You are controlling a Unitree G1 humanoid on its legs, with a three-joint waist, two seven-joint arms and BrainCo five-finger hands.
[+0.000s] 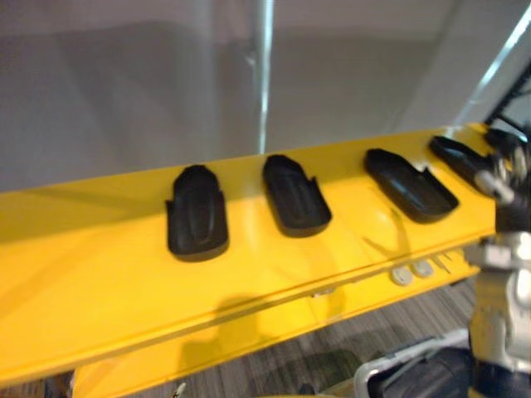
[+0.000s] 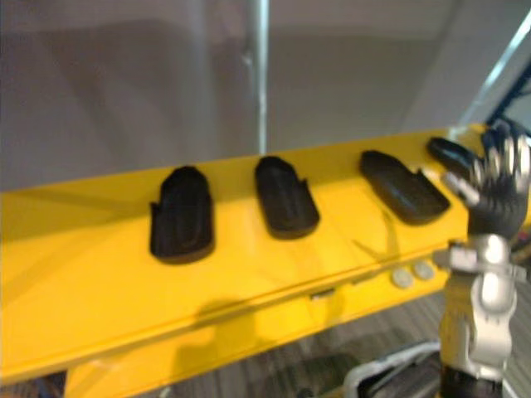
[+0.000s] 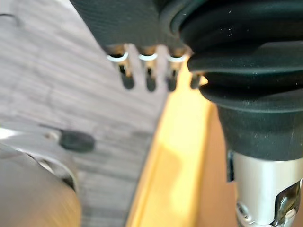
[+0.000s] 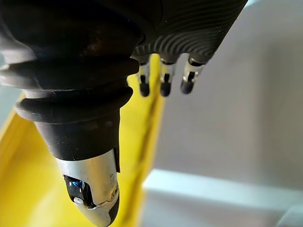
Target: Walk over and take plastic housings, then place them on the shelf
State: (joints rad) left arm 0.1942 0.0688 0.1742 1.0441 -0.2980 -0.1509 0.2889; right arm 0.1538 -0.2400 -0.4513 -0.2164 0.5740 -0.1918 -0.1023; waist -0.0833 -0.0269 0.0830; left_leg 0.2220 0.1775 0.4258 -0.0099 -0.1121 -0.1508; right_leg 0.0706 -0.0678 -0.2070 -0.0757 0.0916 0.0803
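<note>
Background: a plain grey wall (image 1: 124,83) crossed by a pale upright post (image 1: 265,75) and a slanting pale bar (image 1: 496,68) at upper right. Below the yellow shelf (image 1: 83,274), grey streaked carpet floor (image 1: 406,327). Light glints on the shelf's glossy face.

The right hand (image 2: 498,207) has silver fingers with dark tips and a black ribbed cover over its back and wrist, above a silver-grey metal forearm (image 2: 477,332). The left hand (image 3: 137,23) has the same black cover, bright-ringed dark-tipped fingers (image 3: 127,75) and a silver-ended thumb (image 3: 265,189).
</note>
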